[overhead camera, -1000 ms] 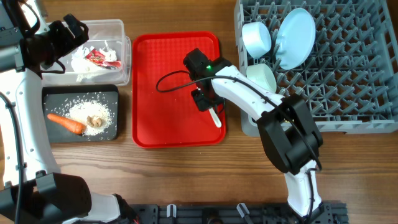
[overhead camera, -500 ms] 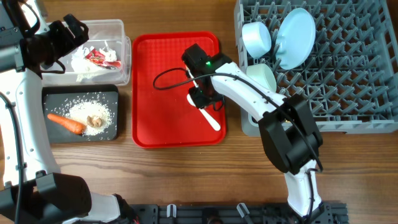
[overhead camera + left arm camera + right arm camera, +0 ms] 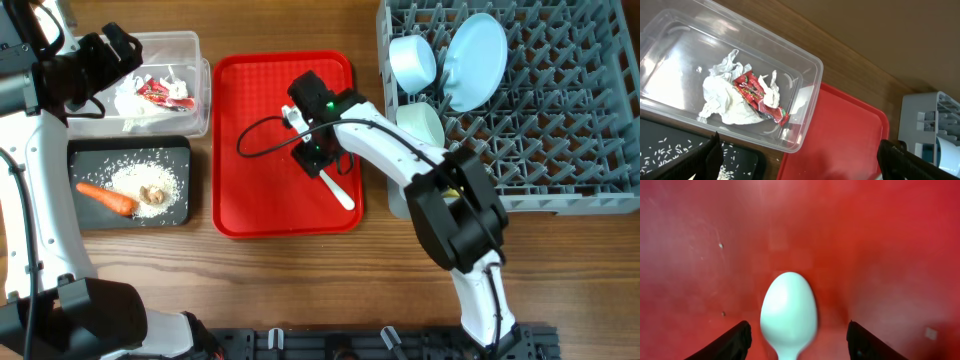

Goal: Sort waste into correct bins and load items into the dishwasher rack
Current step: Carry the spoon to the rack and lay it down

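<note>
The white spoon (image 3: 788, 311) lies on the red tray (image 3: 250, 190), its bowl between the fingers of my right gripper (image 3: 797, 347), which is open with a gap on either side. From overhead the right gripper (image 3: 312, 152) hangs over the spoon's (image 3: 338, 188) upper end. My left gripper (image 3: 805, 165) is open and holds nothing above the clear tub (image 3: 805, 65), which contains a red wrapper (image 3: 757, 95) and white tissue (image 3: 725, 102). A carrot (image 3: 107, 199), rice (image 3: 155, 180) and brown scraps lie in the black tray (image 3: 80, 152). The grey rack (image 3: 560, 150) holds a blue plate (image 3: 475, 60), a blue bowl (image 3: 412, 62) and a pale green bowl (image 3: 422, 124).
The red tray sits mid-table between the two bins on the left and the rack on the right. A black cable (image 3: 262, 135) loops from the right wrist over the tray. Wooden tabletop (image 3: 300, 270) runs along the front edge.
My right gripper went from shut to open and shifted slightly left over the tray. The spoon now lies free on the tray between its fingers. The left arm stayed still.
</note>
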Robot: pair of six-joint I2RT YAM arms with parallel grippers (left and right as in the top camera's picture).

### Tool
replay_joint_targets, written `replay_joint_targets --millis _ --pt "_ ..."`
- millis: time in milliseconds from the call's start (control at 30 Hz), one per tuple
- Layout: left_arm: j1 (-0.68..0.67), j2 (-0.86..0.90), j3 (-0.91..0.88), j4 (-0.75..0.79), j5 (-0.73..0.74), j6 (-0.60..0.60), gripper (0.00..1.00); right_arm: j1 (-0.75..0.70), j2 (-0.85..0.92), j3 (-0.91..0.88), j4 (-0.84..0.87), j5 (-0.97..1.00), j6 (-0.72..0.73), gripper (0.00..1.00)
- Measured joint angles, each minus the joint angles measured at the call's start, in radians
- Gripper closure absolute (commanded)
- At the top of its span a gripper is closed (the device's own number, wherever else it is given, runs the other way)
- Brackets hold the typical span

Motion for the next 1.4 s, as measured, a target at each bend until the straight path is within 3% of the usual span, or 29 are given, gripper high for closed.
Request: replay_joint_targets --millis 267,500,600,967,1133,1233,1400 --pt "0.0 0.0 0.0 0.0 0.0 0.0 0.0 0.0 0.011 0.006 0.016 -0.023 -0.025 0.71" --pt "0.0 0.0 0.0 0.0 0.0 0.0 0.0 0.0 0.014 0.007 0.006 -0.027 -0.016 0.81" --pt "0.0 0.0 0.0 0.0 0.0 0.0 0.0 -0.005 0.014 0.008 -0.012 -0.033 -0.005 0.94" --pt "0.0 0.0 0.0 0.0 0.0 0.0 0.0 -0.044 -0.033 0.092 -0.171 -0.047 0.036 0.96" --pt "0.0 0.0 0.0 0.0 0.0 0.0 0.0 -0.06 -0.263 0.195 -0.188 -0.047 0.055 0.96" --pt "0.0 0.0 0.0 0.0 0.0 0.0 0.0 -0.164 -0.456 0.22 -0.212 -0.001 0.056 0.95" --pt "0.0 0.0 0.0 0.0 0.0 0.0 0.0 -0.383 -0.53 0.224 -0.288 0.129 0.055 0.96"
